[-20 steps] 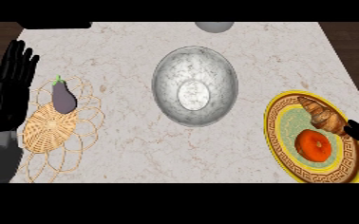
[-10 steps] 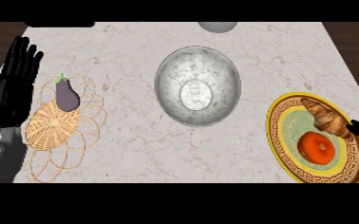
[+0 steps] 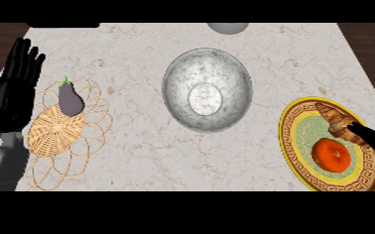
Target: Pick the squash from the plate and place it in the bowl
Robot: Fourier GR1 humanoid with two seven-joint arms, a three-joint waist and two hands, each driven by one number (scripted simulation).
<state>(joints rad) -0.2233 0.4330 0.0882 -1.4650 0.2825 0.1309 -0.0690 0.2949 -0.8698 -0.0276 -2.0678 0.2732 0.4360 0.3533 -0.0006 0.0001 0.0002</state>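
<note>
I see the round orange squash (image 3: pixel 331 154) on the plate (image 3: pixel 295 129), just below my right hand (image 3: pixel 362 132), whose fingers' state I cannot tell; the left hand (image 3: pixel 18 87) rests open, well apart.

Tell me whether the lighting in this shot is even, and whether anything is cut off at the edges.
Head view: light lies flat and even on the counter, with no hard shadows; the silver bowl shows only a soft pale patch at its bottom, no harsh glare. The plate is clipped at the right edge, the right hand barely enters there, and a grey round thing is cut off at the top.
</note>
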